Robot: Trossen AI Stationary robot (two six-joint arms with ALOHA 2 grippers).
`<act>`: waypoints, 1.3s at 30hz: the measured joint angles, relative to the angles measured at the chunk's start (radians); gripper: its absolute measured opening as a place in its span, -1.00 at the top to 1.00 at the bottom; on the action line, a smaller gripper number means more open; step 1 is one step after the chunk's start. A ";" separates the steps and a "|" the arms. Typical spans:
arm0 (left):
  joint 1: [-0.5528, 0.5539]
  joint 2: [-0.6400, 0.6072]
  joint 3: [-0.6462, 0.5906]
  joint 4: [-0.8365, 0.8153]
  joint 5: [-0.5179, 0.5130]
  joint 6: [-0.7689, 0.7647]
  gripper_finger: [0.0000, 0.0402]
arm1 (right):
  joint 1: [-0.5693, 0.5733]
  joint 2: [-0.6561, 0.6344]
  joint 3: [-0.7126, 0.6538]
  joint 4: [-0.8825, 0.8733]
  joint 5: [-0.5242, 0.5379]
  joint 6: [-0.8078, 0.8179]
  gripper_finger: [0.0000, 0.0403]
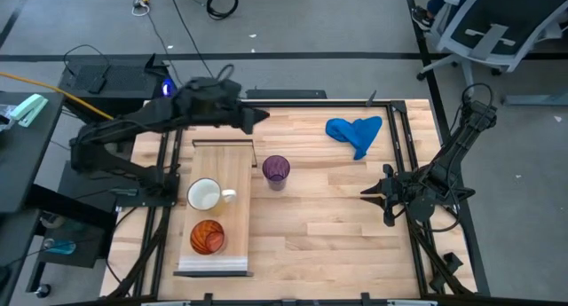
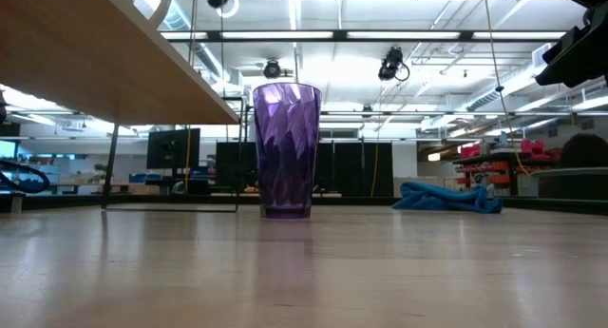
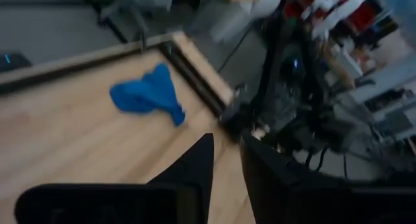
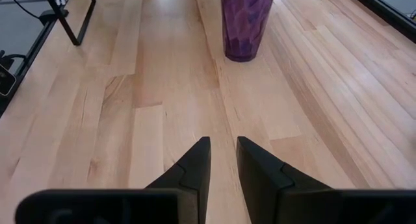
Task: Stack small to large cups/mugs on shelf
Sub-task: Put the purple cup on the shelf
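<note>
Purple tumbler [image 2: 286,149]: seen nearest in the low view, standing upright on the desk [image 1: 337,226], just beside the shelf's long edge and apart from it; also seen ahead of the right jaws in the right wrist view [image 4: 246,19].
Shelf [image 1: 217,160]: a pale board raised above the desk on a thin dark frame, lying lengthwise on the left part of the desk; its underside is seen at the upper left of the low view [image 2: 85,52].
White mug [image 1: 205,196]: placed upright on the shelf near its middle, handle turned toward the tumbler's side.
Orange-red cup [image 1: 208,238]: placed upright on the shelf, just beside the white mug, toward the shelf's white-edged end; whether the two touch cannot be told.
Left gripper [image 1: 260,116]: held above the far end of the shelf, raised off the desk; jaws appear closed to a narrow gap with nothing between them, though the left wrist view is blurred [image 3: 225,160].
Right gripper [image 1: 367,194]: held over the right part of the desk, pointed toward the tumbler and well apart from it; jaws nearly pressed together, a slim gap left, nothing pinched [image 4: 223,160].
Blue cloth [image 1: 355,132]: crumpled on the far right part of the desk, untouched by either arm.
</note>
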 joint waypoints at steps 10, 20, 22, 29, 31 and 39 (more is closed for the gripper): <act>-0.013 0.151 0.000 -0.121 0.172 -0.060 0.65 | 0.000 0.000 0.000 -0.002 0.000 0.000 0.59; -0.050 0.351 0.315 -0.481 0.179 0.097 0.67 | 0.000 0.000 0.000 -0.012 0.001 0.000 0.59; -0.053 0.413 0.424 -0.604 0.144 0.126 0.67 | 0.000 0.000 0.000 -0.012 0.000 0.000 0.59; -0.056 0.590 0.635 -0.841 0.137 0.151 0.67 | 0.000 0.000 0.000 -0.016 0.000 0.007 0.59; -0.063 0.626 0.654 -0.844 0.175 0.151 0.67 | 0.000 0.000 0.000 -0.018 0.000 0.007 0.59; -0.073 0.705 0.660 -0.971 0.135 0.179 0.67 | 0.000 0.000 0.000 -0.028 0.000 0.007 0.59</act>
